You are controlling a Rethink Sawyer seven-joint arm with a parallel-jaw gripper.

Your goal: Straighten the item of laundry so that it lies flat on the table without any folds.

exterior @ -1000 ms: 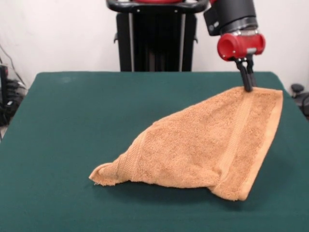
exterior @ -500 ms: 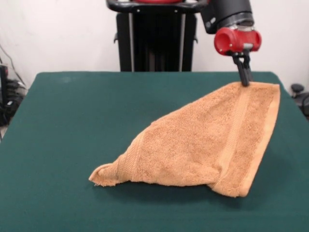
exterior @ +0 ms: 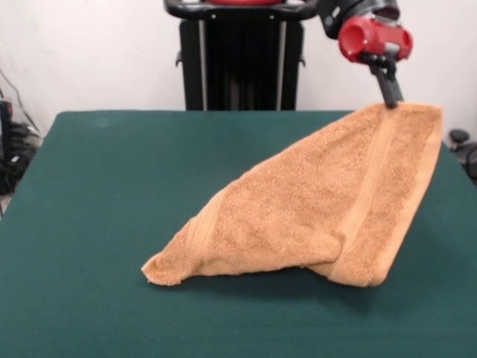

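On the right half of the table (exterior: pixel 89 224), the one towel (exterior: pixel 313 216) hangs as a slanted sheet, far from flat. Its upper edge is lifted high at the far right, while its left corner rests on the green cloth nearer the camera and its lower right edge hangs above it. The lower left end is bunched and rolled, and a flap seems tucked under along the bottom, so I judge the straightening only begun: the cloth must yet be spread and laid down without folds. One woven band shows near the right edge, another near the left corner. The single gripper (exterior: pixel 390 103) pinches the top edge, jaws closed narrowly on the cloth. One pedestal (exterior: pixel 238 60) stands behind.
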